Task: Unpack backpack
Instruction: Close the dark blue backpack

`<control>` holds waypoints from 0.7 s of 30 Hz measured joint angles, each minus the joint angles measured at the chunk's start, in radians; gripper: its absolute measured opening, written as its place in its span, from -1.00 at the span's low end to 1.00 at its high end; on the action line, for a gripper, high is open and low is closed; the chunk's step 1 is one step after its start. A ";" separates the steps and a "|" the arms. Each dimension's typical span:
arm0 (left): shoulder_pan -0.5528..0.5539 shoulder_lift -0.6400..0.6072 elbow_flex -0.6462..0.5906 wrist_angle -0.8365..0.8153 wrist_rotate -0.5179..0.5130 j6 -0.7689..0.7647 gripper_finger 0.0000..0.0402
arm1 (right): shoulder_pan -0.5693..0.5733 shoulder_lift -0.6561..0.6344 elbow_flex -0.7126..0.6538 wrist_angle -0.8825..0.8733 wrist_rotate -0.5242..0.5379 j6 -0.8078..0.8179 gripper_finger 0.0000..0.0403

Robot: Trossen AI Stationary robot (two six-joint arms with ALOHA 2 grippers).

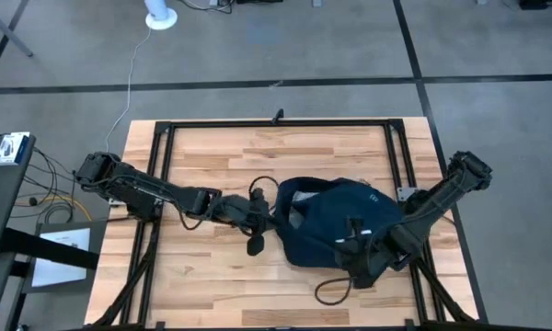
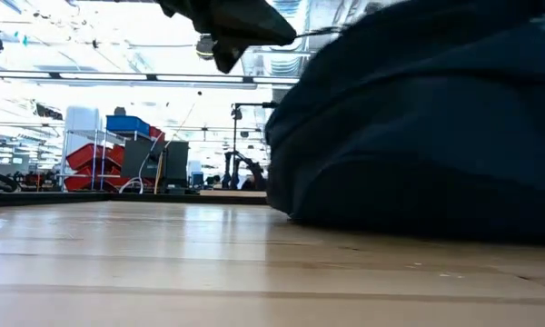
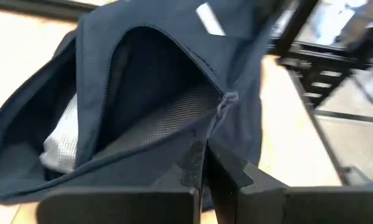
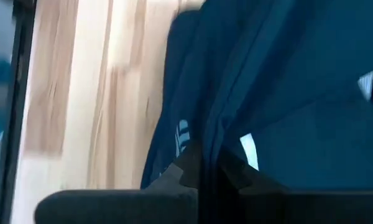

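While both arms bear on the backpack (image 1: 336,221), which lies slumped on the wooden counter (image 1: 212,285), the work looks to be at the opening stage: spreading the bag so its contents can be reached. The left tool (image 3: 202,163) has its fingers pressed together on the dark fabric edge right in front of it, just below the zipper pull (image 3: 227,99); straight ahead of that tool the main pocket gapes, showing grey mesh lining (image 3: 161,118) and something pale and textured (image 3: 61,146) tucked off to one side. The right tool (image 4: 202,165) is likewise clamped on a fold of the backpack's navy cloth, on the far side of the bag from the left tool.

Nothing has come out yet, by the look of it. The next move probably calls for one tool to keep the mouth held wide while the other lets go and reaches in for the pale item.
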 joint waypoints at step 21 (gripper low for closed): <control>-0.011 0.079 -0.003 -0.043 0.100 -0.051 -1.00 | 0.035 -0.008 0.150 -0.063 0.006 0.557 -0.35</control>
